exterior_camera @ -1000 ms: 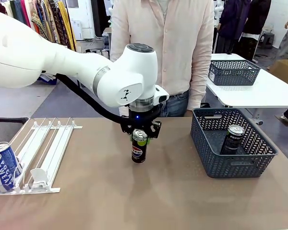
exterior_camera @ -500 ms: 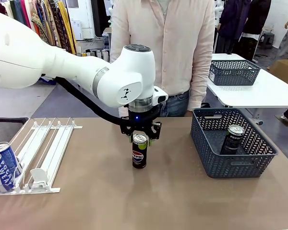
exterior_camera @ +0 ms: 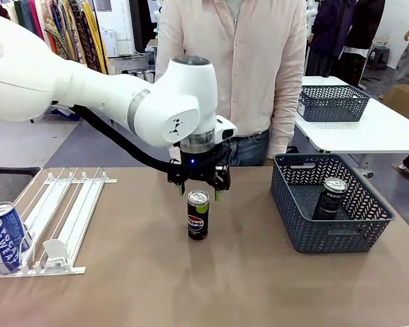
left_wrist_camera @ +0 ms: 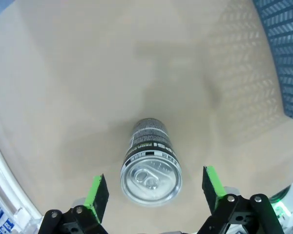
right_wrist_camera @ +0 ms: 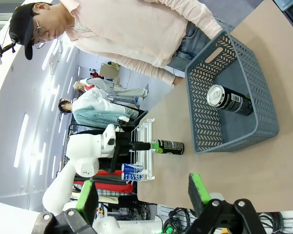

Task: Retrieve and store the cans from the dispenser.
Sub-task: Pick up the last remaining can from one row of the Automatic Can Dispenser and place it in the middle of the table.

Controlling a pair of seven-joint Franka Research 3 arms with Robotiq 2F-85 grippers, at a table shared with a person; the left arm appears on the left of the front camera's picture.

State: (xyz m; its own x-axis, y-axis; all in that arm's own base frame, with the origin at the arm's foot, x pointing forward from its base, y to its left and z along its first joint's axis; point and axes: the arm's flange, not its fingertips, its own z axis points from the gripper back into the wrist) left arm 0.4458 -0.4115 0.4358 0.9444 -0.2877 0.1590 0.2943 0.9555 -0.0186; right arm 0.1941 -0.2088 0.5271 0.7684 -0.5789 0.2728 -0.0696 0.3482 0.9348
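A black can [exterior_camera: 198, 216] stands upright on the bare brown tabletop [exterior_camera: 191, 286] in the middle of the front view, its silver top up and a round red-white-blue logo facing the camera. The left arm [exterior_camera: 123, 102] reaches in from the upper left of that frame and hangs straight above the can, with its jaws spread wide. In the left wrist view the two green pads [left_wrist_camera: 96, 191] sit at the lower edge on either side of the can [left_wrist_camera: 150, 163], with a clear gap of tabletop showing on both sides, so the jaws hold nothing and do not touch it. At the right of the front view sits a dark lattice basket [exterior_camera: 330, 235] with a second black can [exterior_camera: 332, 197] leaning inside against its far right wall; the right wrist view shows that can [right_wrist_camera: 229, 100] in the basket [right_wrist_camera: 200, 117] in the upper right of the frame. At the lower left of the front view lies the white dispenser [exterior_camera: 68, 211], with two blue cans [exterior_camera: 10, 225] at its left end, near the frame's edge. In the right wrist view the right arm's jaws stand wide apart at the bottom of the frame, gripping nothing. A person in a pale shirt [exterior_camera: 232, 68] stands behind the tabletop, at top centre.
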